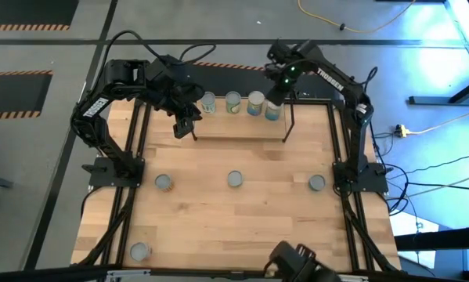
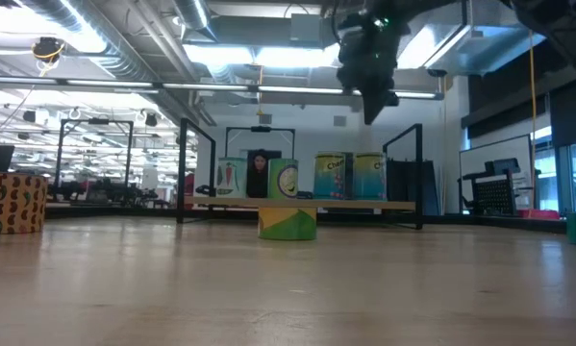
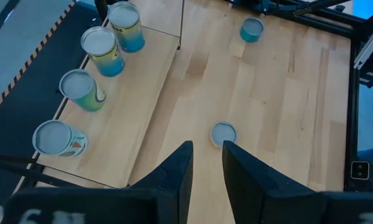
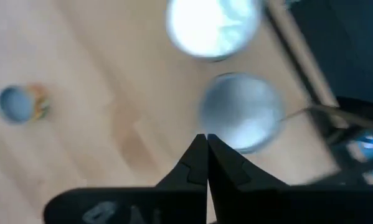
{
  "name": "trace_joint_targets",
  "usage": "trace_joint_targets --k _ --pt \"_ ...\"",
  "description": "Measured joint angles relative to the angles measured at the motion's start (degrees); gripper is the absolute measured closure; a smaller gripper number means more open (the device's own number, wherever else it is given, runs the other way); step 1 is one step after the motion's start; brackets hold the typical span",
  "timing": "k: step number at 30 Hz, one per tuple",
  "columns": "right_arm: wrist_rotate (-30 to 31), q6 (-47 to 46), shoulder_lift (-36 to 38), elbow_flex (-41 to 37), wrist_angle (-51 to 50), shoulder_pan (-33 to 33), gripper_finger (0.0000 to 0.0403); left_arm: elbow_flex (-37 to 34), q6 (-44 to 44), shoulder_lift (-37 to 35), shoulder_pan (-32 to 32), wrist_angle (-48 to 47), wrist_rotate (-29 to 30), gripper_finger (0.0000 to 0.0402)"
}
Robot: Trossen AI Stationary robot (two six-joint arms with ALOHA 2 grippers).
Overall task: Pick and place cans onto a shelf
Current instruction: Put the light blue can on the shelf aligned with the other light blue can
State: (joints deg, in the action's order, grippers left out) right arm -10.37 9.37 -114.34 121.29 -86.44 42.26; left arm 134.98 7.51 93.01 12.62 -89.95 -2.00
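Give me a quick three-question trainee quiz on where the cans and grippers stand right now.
1. How many small round-topped tin cans stand on the low wooden shelf with black wire frame?
2. True or false: the right gripper holds a can.
3. Which arm's gripper shows open fingers: A left, B right?

Key:
1. Four; four more sit on the wooden tabletop.
2. False; it is shut and empty above the shelf.
3. A; the left gripper.

Four cans (image 1: 240, 104) line the shelf (image 1: 242, 129); four dot the table (image 1: 242, 211).
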Motion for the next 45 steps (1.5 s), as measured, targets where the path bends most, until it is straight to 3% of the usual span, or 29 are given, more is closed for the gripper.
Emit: trace_joint_targets --k 11,17,21,34,40,45 --pt "3.2 -1.4 -0.2 -5.0 3.7 -7.3 0.0401 0.0 0.0 0.0 0.0 0.0 0.0 0.0321" --pt "4.2 -1.6 -0.3 -10.0 5.3 -7.7 0.0402 0.0 -0.1 0.0 0.0 0.0 0.0 0.0321" --pt "11.9 -2.6 -0.3 -13.3 8.4 -7.6 0.0402 0.0 -0.1 0.0 0.0 0.0 0.0 0.0321" --pt "11.5 -2.9 -0.3 -16.5 12.3 -7.6 0.0402 0.0 -0.1 0.0 0.0 0.0 0.0 0.0321" --pt "16.4 -2.9 -0.3 -16.5 12.7 -7.5 0.0402 0.0 -0.1 0.0 0.0 0.0 0.0 0.0321" --pt "16.8 -2.6 -0.3 -16.5 13.0 -7.5 0.0402 0.0 -0.1 0.0 0.0 0.0 0.0 0.0321"
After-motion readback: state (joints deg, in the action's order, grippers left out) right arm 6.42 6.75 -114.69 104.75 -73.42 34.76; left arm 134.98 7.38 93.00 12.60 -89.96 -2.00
